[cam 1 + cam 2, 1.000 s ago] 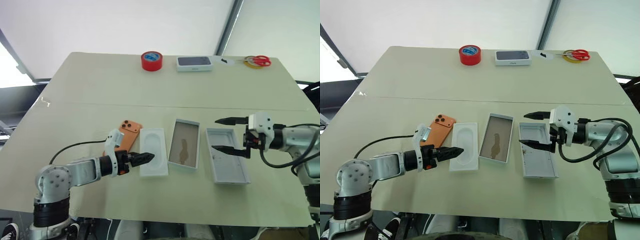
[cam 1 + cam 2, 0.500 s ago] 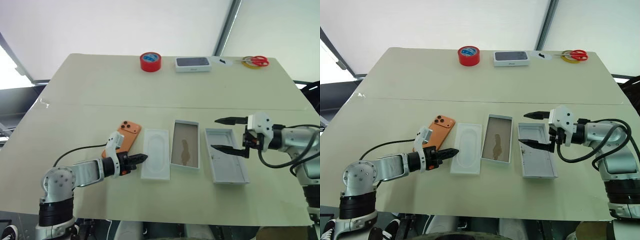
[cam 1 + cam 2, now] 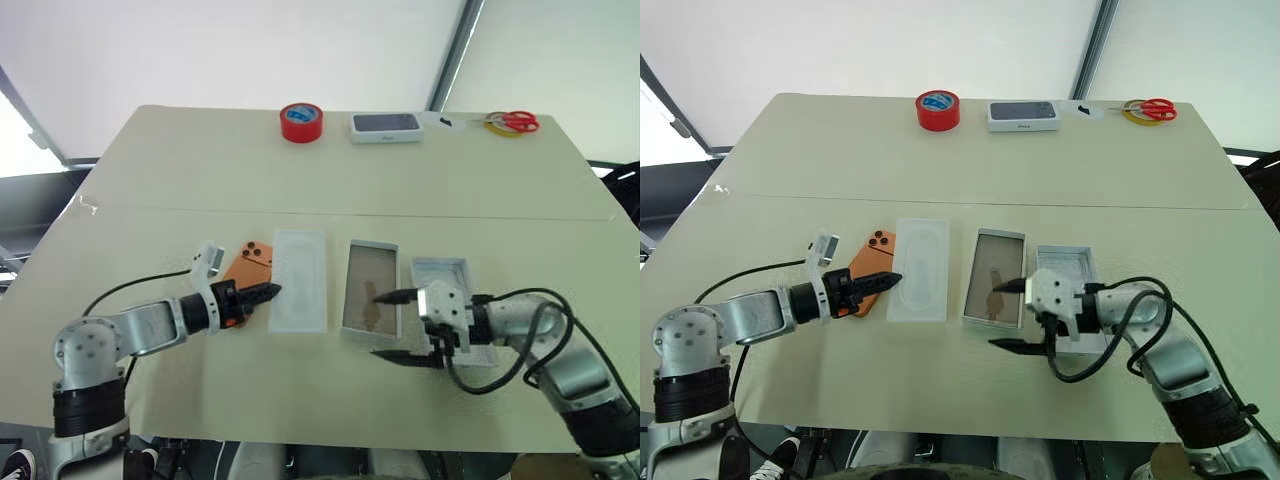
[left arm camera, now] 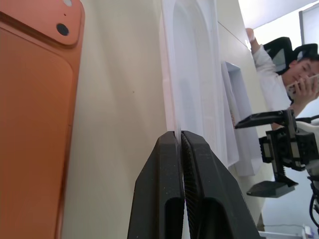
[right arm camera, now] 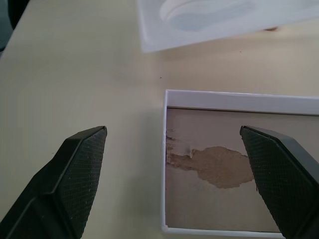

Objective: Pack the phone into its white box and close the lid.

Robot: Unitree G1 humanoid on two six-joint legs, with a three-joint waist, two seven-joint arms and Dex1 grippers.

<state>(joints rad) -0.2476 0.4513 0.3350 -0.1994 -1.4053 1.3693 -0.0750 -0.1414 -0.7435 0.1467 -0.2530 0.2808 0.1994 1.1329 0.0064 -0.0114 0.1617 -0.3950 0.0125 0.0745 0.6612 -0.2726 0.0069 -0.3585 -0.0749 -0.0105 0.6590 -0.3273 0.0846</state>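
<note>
Bench (image 3: 330, 180) in the head views carries a row of parts along its near half. From the robot's left: the phone (image 3: 246, 272), lying camera side up, the white insert tray (image 3: 299, 279), the white box (image 3: 372, 301) with its brownish floor showing, and the lid (image 3: 445, 272), inside up and partly hidden by the right arm. The left arm reaches forward and to the right, low over the bench. Its left end effector (image 3: 270, 292) has its two black fingers pressed together, the tips at the near left edge of the tray, just beside the phone. The right arm bends in across the lid, pointing to the left. The right end effector (image 3: 392, 326) stands wide, one finger over the near end of the box and the other out over bare bench nearer the robot. At the far edge lie a red tape roll (image 3: 301, 122), a small dark-topped box (image 3: 386, 126) and red-handled scissors (image 3: 514, 122). Writing on the small box is too small to read.

In the left wrist view the closed fingers pinch the thin edge of the tray; the phone lies flat beside them, and a seated person (image 4: 286, 79) shows beyond the bench.

In the right wrist view the two spread fingertips (image 5: 77, 164) frame a corner of the box, holding nothing.
</note>
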